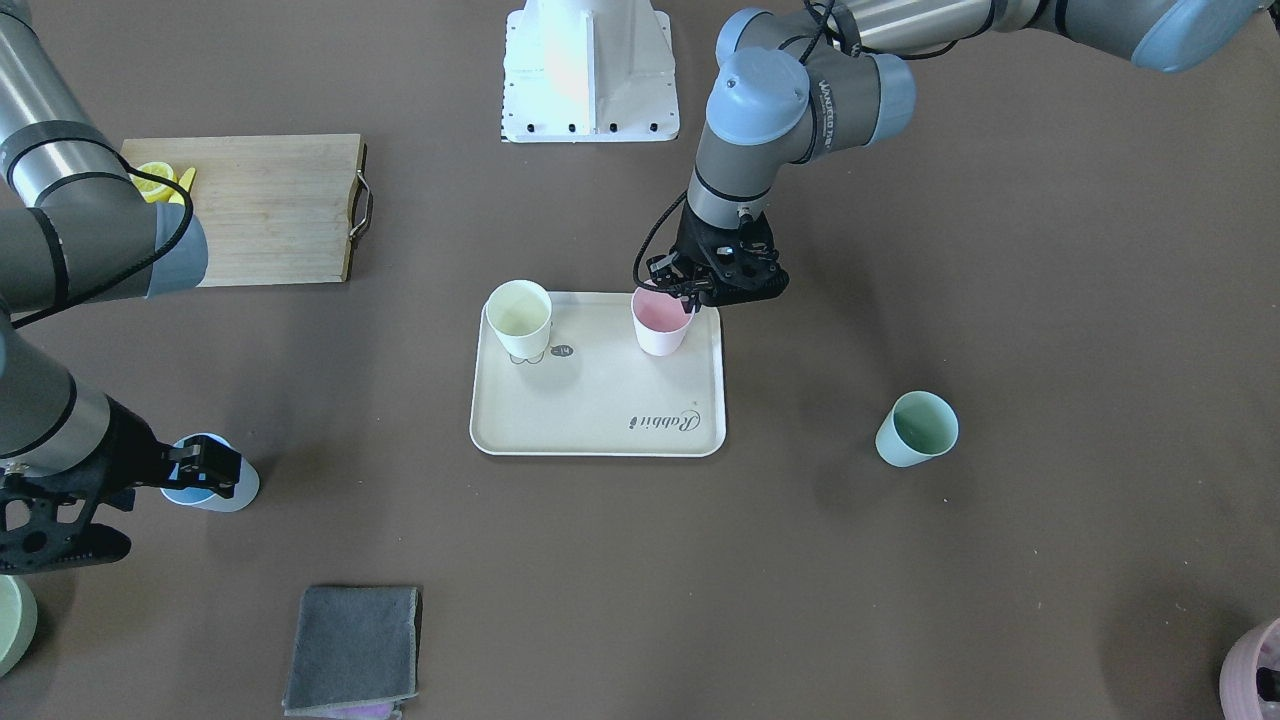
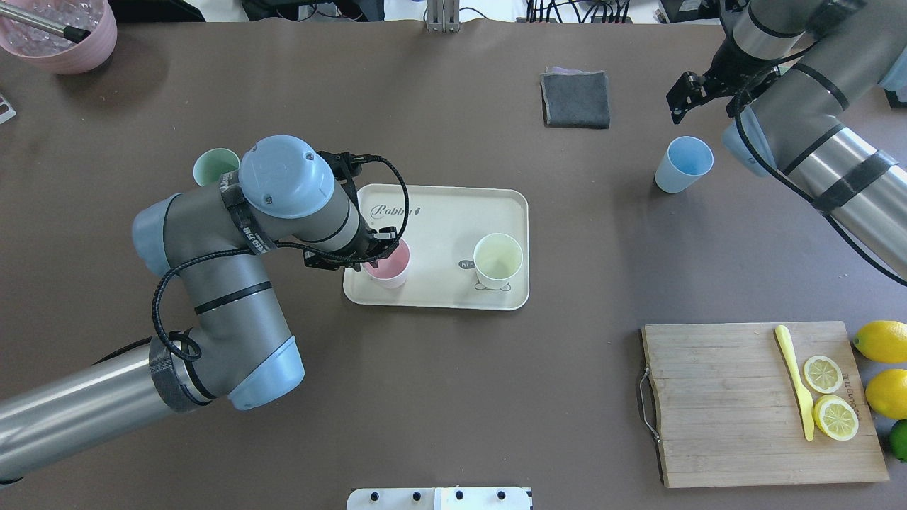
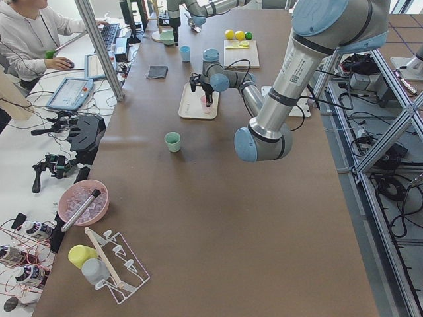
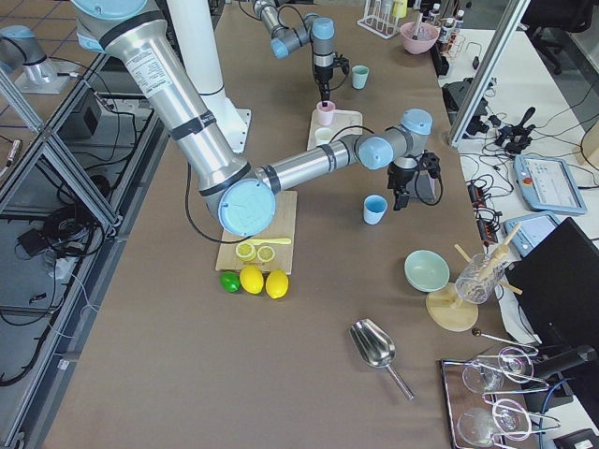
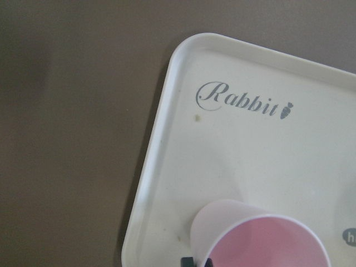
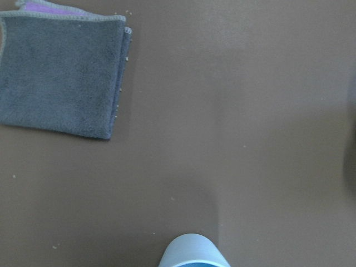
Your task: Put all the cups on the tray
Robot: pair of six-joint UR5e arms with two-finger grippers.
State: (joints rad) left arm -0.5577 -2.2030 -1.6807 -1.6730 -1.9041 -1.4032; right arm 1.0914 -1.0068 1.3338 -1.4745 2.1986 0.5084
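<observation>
The cream tray (image 1: 600,420) lies mid-table. The pale yellow cup (image 1: 519,318) and the pale pink cup (image 1: 660,322) stand upright on it. My left gripper (image 1: 690,298) is at the pink cup's rim and is starting to open, letting go of it; a fingertip (image 5: 194,260) shows against the cup wall in the left wrist view. The light blue cup (image 1: 225,490) stands on the table off the tray. My right gripper (image 1: 205,468) hovers over it, open and empty. The mint green cup (image 1: 917,428) stands alone on the table on my left side.
A wooden cutting board (image 2: 723,404) with lemon slices and a yellow knife lies on my near right, with whole lemons (image 2: 882,340) beside it. A grey cloth (image 2: 575,99) lies at the far side. A mauve pot (image 2: 60,32) stands at the far left corner.
</observation>
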